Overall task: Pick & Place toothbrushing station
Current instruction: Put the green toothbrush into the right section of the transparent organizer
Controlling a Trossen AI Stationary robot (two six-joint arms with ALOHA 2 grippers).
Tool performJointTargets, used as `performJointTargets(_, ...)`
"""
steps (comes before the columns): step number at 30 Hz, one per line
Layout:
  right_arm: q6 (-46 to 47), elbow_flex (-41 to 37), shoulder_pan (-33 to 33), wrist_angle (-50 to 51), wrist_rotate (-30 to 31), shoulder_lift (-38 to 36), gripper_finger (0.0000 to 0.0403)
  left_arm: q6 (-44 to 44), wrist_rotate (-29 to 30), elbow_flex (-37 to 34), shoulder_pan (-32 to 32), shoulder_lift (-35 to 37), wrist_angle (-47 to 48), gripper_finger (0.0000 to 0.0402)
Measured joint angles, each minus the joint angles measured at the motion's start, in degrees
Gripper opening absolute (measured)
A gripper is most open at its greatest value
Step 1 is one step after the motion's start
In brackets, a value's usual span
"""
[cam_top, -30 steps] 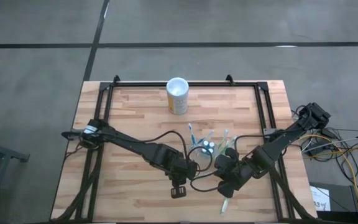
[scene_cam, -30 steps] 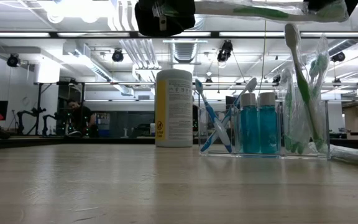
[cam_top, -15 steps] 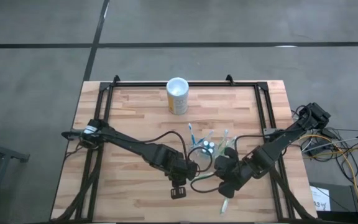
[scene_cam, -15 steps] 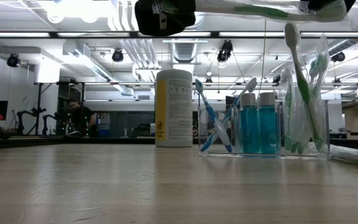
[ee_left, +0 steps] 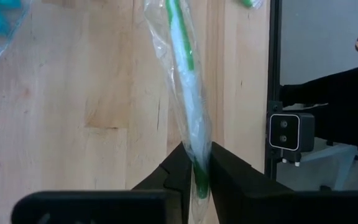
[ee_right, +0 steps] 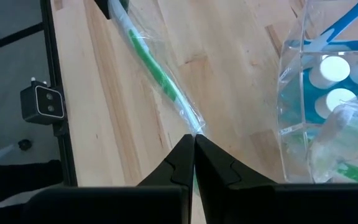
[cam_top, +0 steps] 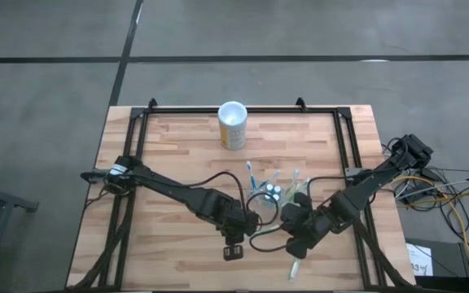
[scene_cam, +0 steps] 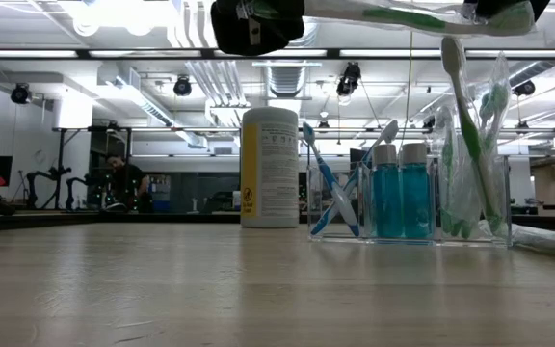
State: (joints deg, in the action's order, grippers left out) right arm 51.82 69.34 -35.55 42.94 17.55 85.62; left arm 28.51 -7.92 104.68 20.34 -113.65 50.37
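I am looking at a butcher-block wooden surface [cam_top: 169, 146] ringed by a black frame, with grey floor around it. The toothbrushing station [scene_cam: 408, 207], a clear holder with blue bottles and toothbrushes, is sitting near the surface's middle, just beyond both end effectors and right of the yellow cup [cam_top: 232, 126]. The left end effector [ee_left: 194, 168] is gripping one end of a wrapped green toothbrush [ee_left: 185, 81], and the right end effector [ee_right: 193, 149] is pinching together on its other end. Behind the station, a workshop room is showing ceiling lights and a seated person [scene_cam: 123, 183].
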Motion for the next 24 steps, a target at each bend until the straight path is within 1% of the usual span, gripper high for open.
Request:
performJointTargets(5, 0.0, 0.0, -0.1, -0.1, -0.1, 0.0, 0.0009, -2.9, 0.1, 0.0, 0.0, 0.0, -0.5, 0.0046)
performJointTargets(14, 1.8, 0.0, -0.1, -0.2, -0.2, 0.0, 0.0009, -2.9, 0.0, 0.0, 0.0, 0.0, -0.8, 0.0033)
performJointTargets(21, 1.8, 0.0, -0.1, -0.2, 0.0, 0.0, 0.0009, -3.0, -0.1, 0.0, 0.0, 0.0, -0.9, 0.0040)
performJointTargets(24, 1.8, 0.0, -0.1, -0.3, 0.0, 0.0, 0.0009, -3.0, -0.9, 0.0, 0.0, 0.0, -0.9, 0.0037)
